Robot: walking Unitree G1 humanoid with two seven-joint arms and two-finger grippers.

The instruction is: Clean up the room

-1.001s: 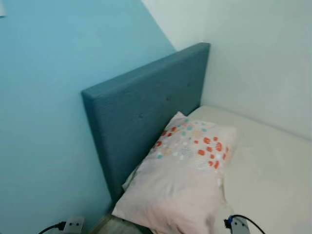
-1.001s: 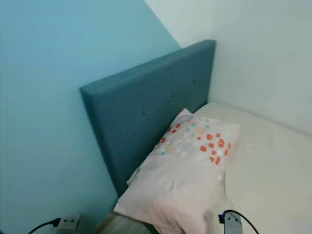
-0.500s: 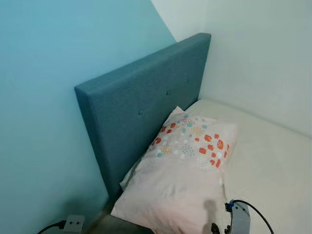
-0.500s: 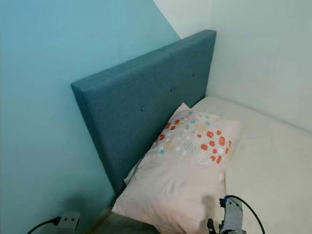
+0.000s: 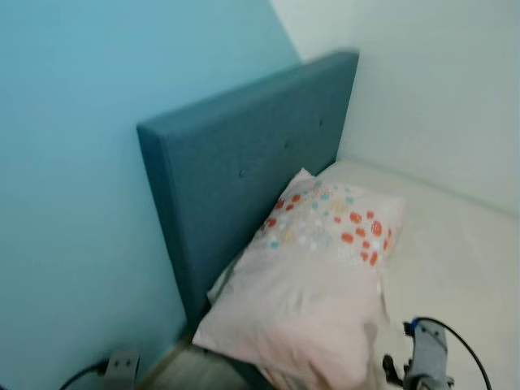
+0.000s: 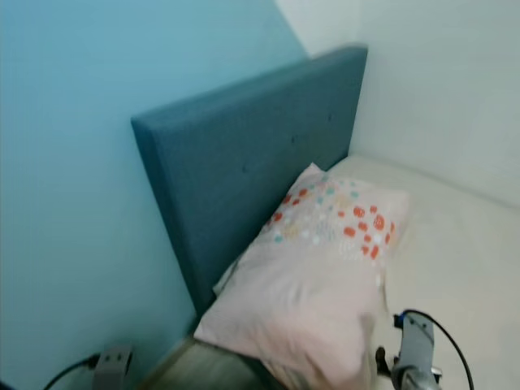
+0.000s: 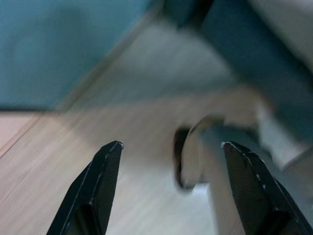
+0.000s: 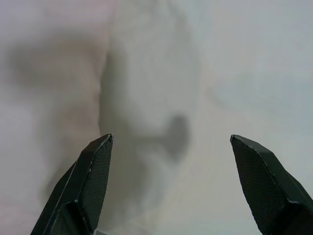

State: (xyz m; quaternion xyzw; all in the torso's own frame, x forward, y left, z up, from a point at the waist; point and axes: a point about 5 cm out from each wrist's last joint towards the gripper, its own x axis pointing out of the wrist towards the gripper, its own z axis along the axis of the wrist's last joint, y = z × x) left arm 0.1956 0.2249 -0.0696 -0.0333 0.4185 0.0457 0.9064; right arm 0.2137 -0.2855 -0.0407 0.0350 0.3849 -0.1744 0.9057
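Observation:
A pale pink pillow [image 5: 313, 276] with red and teal dots near its far end lies on the cream mattress [image 5: 455, 260], leaning on the blue padded headboard [image 5: 244, 179]. My right arm [image 5: 426, 361] rises at the bottom edge, just beside the pillow's near right corner. In the right wrist view my right gripper [image 8: 171, 183] is open, fingers [image 8: 83, 186] spread wide above the pillow's edge [image 8: 142, 107] and the sheet. In the left wrist view my left gripper [image 7: 171, 191] is open over the wooden floor [image 7: 98, 161] beside the blue bed frame [image 7: 244, 54], nothing between its fingers.
A teal wall [image 5: 73, 162] stands to the left and a white wall [image 5: 439, 81] behind the bed. My left arm with a black cable [image 5: 118, 367] shows at the bottom edge, in front of the teal wall. A blurred pale object [image 7: 195, 156] lies on the floor by the bed frame.
The camera has shifted, so the whole scene sits further right. My right arm has come higher into view beside the pillow's near corner.

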